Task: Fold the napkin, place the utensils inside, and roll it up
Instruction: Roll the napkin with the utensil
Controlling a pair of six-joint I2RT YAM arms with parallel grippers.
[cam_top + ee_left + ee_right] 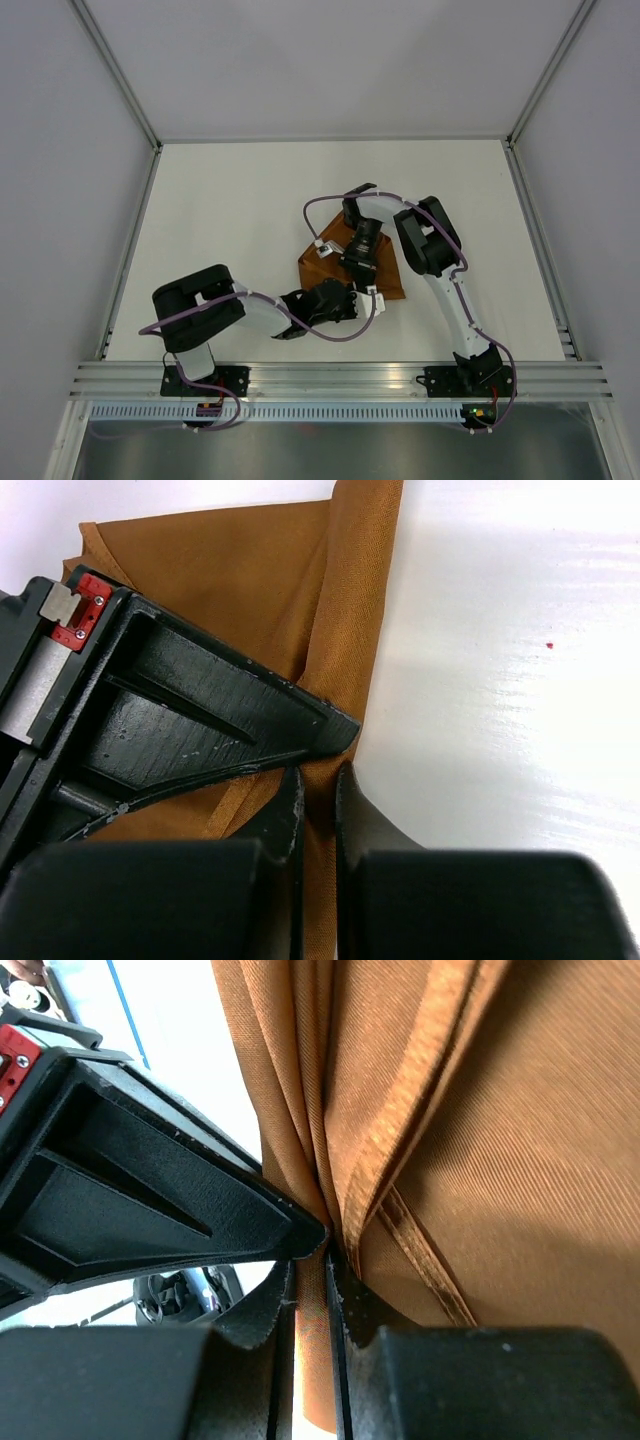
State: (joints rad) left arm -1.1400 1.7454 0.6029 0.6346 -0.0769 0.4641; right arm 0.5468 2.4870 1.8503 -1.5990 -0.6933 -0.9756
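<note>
While left gripper [320, 780] and right gripper [325, 1260] each pinch napkin [322, 268] between their tips, I judge it limp, light, best gripped at edges.

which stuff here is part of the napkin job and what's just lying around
Part of the job: napkin, left gripper and right gripper, both pinching it. No cutlery in view.
Just there: table, metal rail along its near edge.
</note>
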